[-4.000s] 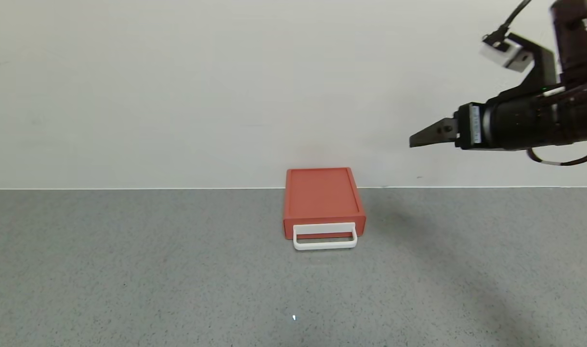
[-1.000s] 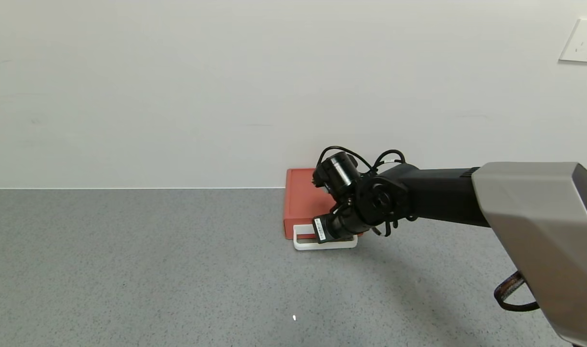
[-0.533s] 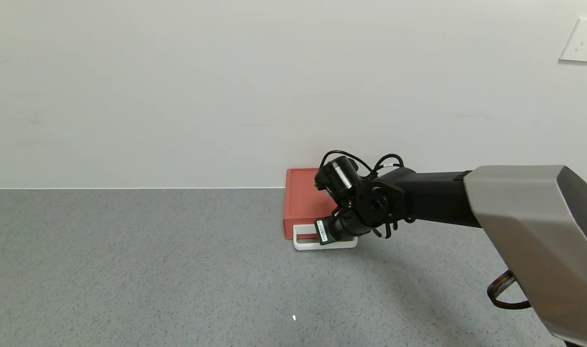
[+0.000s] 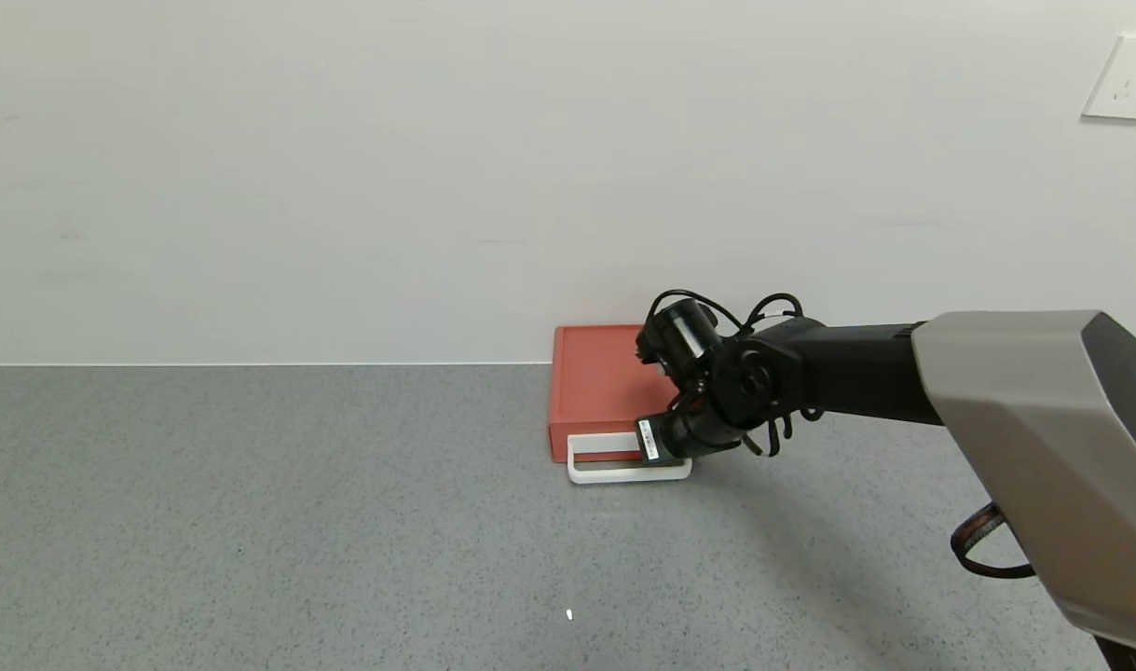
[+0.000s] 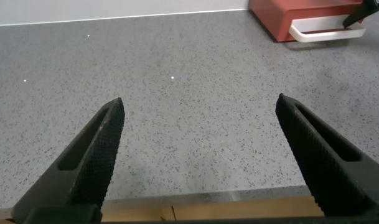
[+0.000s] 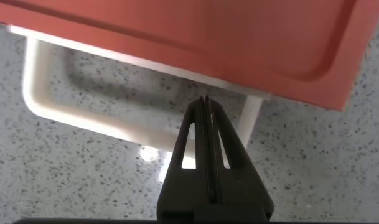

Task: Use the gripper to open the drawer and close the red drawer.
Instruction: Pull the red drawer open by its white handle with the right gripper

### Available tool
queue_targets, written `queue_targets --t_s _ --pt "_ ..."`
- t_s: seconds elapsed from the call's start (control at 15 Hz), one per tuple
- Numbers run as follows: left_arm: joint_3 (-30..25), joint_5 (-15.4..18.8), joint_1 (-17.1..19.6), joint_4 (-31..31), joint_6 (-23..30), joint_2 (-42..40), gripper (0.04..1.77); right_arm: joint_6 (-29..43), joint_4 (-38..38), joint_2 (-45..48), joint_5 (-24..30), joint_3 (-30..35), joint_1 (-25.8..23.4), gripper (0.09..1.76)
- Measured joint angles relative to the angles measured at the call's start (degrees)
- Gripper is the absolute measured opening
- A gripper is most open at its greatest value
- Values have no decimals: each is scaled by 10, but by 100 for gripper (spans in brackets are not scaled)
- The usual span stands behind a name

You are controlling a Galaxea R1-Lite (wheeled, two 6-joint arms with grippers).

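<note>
The orange-red drawer (image 4: pixel 597 384) stands against the back wall with its tray pushed in and its white loop handle (image 4: pixel 605 472) facing me. My right gripper (image 4: pixel 663 457) reaches down at the handle's right half; the black wrist with its white label hides the fingertips in the head view. In the right wrist view the right gripper (image 6: pixel 205 99) is shut, with its tip inside the handle (image 6: pixel 71 115) loop, close to the drawer (image 6: pixel 208 31) front. My left gripper (image 5: pixel 200 106) is open and empty over bare table near the front edge, far from the drawer (image 5: pixel 282 15).
The grey speckled table (image 4: pixel 297 522) ends at a white wall just behind the drawer. A white wall socket (image 4: pixel 1125 77) is at the upper right. The table's front edge (image 5: pixel 208 202) with wood below it shows under my left gripper.
My right arm came down from high on the right to the handle. In the last half second it shifted a little to the right along the handle. The drawer has not moved.
</note>
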State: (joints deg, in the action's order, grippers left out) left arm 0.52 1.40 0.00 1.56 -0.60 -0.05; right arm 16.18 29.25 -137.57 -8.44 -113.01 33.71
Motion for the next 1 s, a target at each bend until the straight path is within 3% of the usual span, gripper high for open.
queue_targets --t_s 1.0 --pt "0 0 0 0 0 0 175 -1 -25 -12 6 -6 11 11"
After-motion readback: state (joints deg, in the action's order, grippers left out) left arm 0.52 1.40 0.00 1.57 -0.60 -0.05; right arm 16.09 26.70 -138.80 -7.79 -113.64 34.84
